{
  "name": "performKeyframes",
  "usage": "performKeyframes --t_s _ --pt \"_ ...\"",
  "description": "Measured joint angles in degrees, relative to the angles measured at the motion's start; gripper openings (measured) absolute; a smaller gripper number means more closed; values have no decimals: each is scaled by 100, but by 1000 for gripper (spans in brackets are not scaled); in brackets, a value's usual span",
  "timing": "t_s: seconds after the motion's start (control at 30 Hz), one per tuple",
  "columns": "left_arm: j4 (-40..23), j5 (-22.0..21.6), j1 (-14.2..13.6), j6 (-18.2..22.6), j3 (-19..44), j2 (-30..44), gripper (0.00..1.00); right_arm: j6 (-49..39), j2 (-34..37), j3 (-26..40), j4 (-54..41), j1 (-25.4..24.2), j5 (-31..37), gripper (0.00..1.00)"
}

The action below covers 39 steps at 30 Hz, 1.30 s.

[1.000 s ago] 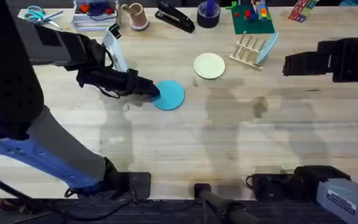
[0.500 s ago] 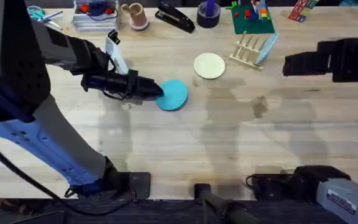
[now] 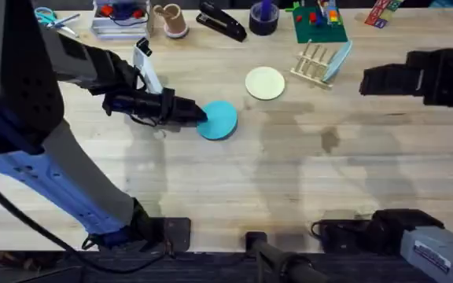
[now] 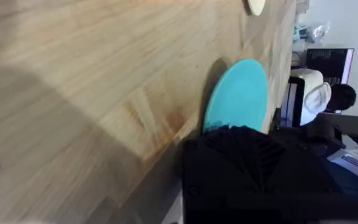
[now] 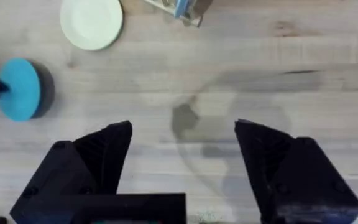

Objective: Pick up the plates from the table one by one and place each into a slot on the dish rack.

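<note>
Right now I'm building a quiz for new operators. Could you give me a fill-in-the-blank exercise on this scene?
1. The left end effector grips the ____ plate by its edge.
2. The cream plate lies flat on the ____.
3. The right end effector hovers with its fingers ____.
4. The dish rack already holds a light ____ plate.

Missing words: turquoise; table; open; blue

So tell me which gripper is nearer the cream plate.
Left. The left gripper holds the blue plate beside the cream plate; the right gripper hangs farther off, open.
</note>
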Motion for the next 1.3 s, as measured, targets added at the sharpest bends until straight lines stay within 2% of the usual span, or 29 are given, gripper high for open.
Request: performKeyframes --t_s 0.37,0.6,0.87,1.0,1.17,1.3 --pt "38 -77 -11 -112 0 -35 41 181 -726 0 104 0 -54 993" --pt "132 -440 -85 -323 -4 -208 41 665 -711 0 71 15 -791 995" --pt "146 -452 -84 -409 -4 -210 41 1450 -687 -37 73 20 -1749 995" --pt "147 -451 -84 -412 -4 -209 41 1818 -764 -608 426 31 -2185 995" --pt "149 -455 -83 -420 -4 -210 40 2300 -858 -1778 1622 210 -2673 995" --pt "150 -455 -84 -429 -4 -210 40 2650 -895 -2468 2463 541 -2838 995"
